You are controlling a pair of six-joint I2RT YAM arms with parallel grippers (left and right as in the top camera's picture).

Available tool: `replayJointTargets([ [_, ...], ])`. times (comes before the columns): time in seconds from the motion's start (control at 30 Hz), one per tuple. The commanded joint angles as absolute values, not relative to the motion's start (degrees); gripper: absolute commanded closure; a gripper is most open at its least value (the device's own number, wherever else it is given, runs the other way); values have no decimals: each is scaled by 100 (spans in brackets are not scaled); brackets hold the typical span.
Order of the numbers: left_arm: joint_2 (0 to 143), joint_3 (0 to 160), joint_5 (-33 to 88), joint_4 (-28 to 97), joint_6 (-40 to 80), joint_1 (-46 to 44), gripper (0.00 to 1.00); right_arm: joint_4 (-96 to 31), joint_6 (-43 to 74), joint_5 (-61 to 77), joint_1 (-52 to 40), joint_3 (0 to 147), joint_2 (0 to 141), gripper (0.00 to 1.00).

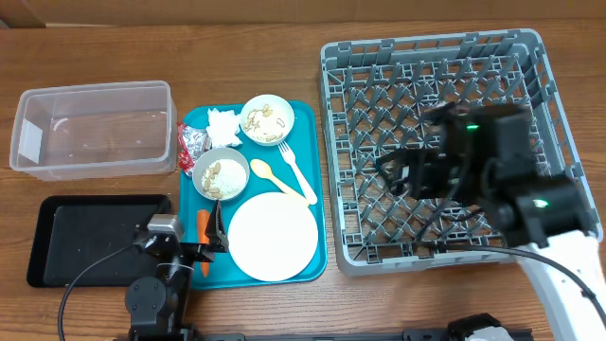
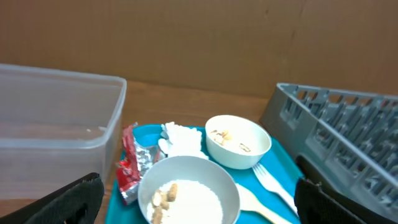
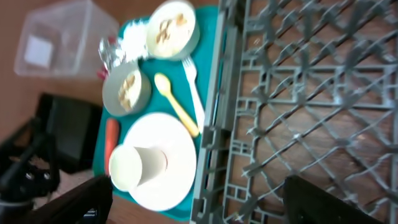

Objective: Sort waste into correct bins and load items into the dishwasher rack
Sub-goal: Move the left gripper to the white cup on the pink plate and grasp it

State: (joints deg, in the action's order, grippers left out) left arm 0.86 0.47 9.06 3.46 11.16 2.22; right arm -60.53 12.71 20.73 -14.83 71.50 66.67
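Right arm [image 1: 492, 161]: closest to overhead lens, blurred, hangs over dishwasher rack [image 1: 426, 42].
Right jaws: spread wide, nothing between them, above rack's left part.
Rack: 1, grey, lattice floor, right side of desk [image 1: 237, 57].
Left arm [image 1: 156, 284]: at near desk edge, just beside black tray [image 1: 90, 237].
Left jaws: spread wide, nothing between them, well above teal tray's left edge, over carrot [image 1: 202, 224], facing the bowls.
Bins: 2, both left of teal tray; clear tub [image 1: 95, 133] far, black tray near.
Bowls: 2, on teal tray; far bowl [image 1: 267, 119], near bowl [image 1: 221, 173]; crumbs [image 1: 216, 178] in both.
Plate [image 1: 273, 237]: 1, near end of teal tray.
Cup [image 3: 138, 168]: 1, white, on plate's carrot side; upright or tipped, cannot tell.
Spoon [image 1: 284, 185]: 1, yellow, between near bowl and fork.
Fork [image 1: 295, 169]: 1, just beside spoon.
Carrot: 1, left edge of teal tray, beside plate.
Napkin [image 1: 224, 123]: 1, crumpled, touching far bowl.
Wrapper [image 1: 192, 142]: 1, red-silver, teal tray's left edge near tub.
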Motion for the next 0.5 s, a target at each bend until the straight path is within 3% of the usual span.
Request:
replayJointTargets([
  [0.0, 73, 30, 1039, 266, 1826, 189, 0, -5970, 1380, 1140, -2324, 7365, 6901, 11],
  [0.23, 73, 657, 1951, 539, 1846, 189, 0, -5719, 1404, 432, -3341, 7363, 7378, 18],
  [0.47, 519, 3006, 392, 3175, 1787, 189, 0, -5240, 1562, 427, -3669, 7363, 7664, 21],
])
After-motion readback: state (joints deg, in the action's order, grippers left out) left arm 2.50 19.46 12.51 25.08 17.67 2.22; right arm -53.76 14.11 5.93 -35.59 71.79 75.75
